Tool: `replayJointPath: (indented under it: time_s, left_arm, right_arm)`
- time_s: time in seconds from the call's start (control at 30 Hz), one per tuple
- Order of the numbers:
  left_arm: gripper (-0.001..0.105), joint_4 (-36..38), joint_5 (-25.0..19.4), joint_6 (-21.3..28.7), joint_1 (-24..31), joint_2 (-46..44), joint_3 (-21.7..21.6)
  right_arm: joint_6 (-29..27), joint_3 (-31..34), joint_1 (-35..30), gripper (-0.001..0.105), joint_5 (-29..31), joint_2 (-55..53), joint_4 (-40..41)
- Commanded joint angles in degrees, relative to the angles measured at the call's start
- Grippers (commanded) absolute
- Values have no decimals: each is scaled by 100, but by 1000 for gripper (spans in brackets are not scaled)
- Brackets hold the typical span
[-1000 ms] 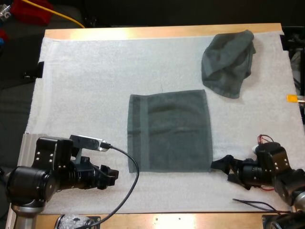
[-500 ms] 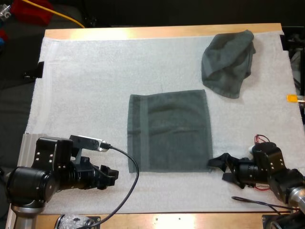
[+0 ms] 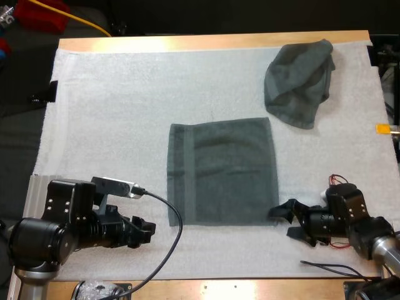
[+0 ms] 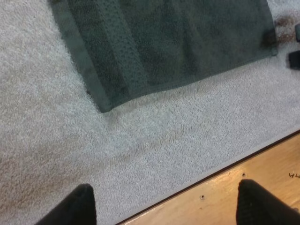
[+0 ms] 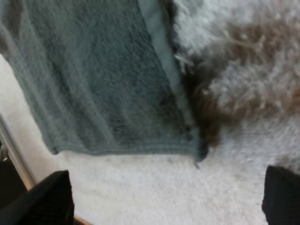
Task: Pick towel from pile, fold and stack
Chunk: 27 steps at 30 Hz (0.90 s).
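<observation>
The task looks to me at an early middle stage. One towel [image 3: 222,170] lies spread flat on the white mat [image 3: 112,112], so picking it and laying it out seems done. It has no fold yet, and I see no folded stack. A second, crumpled towel [image 3: 299,82] waits far beyond the right gripper [image 3: 284,222], near the far side of the table [image 3: 187,42]. So this towel has yet to be folded and stacked, and the crumpled one comes after it.

The right gripper is low over the mat and points at the near right corner of the flat towel. Its fingers [image 5: 51,199] stand wide apart and hold nothing. In its wrist view the corner lies just ahead of them, in the middle of the gap but not yet between them. From above, one fingertip is at the towel's edge; I cannot tell if it touches.

The left gripper [image 3: 149,231] is also open and empty, its fingers [image 4: 82,206] spread over bare mat. The towel's near left corner lies ahead of it, near but clearly apart.
</observation>
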Motion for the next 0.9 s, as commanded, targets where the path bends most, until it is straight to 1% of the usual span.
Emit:
replayJointPath:
  time_s: [0.0, 0.13, 0.63, 0.87]
  left_arm:
    - [61, -26, -29, -50, -26, -43, -7]
    - [61, -26, -29, -50, -26, -43, -7]
    - [61, -26, 18, -50, -26, -43, -7]
    - [61, -26, 17, -50, -26, -43, -7]
  right_arm:
    - [12, 9, -16, 79, -125, 60, -31]
    - [2, 9, -16, 79, -316, 254, -282]
    - [87, 9, -16, 79, -265, 869, -844]
    - [153, 9, -16, 79, -445, 1096, -1236]
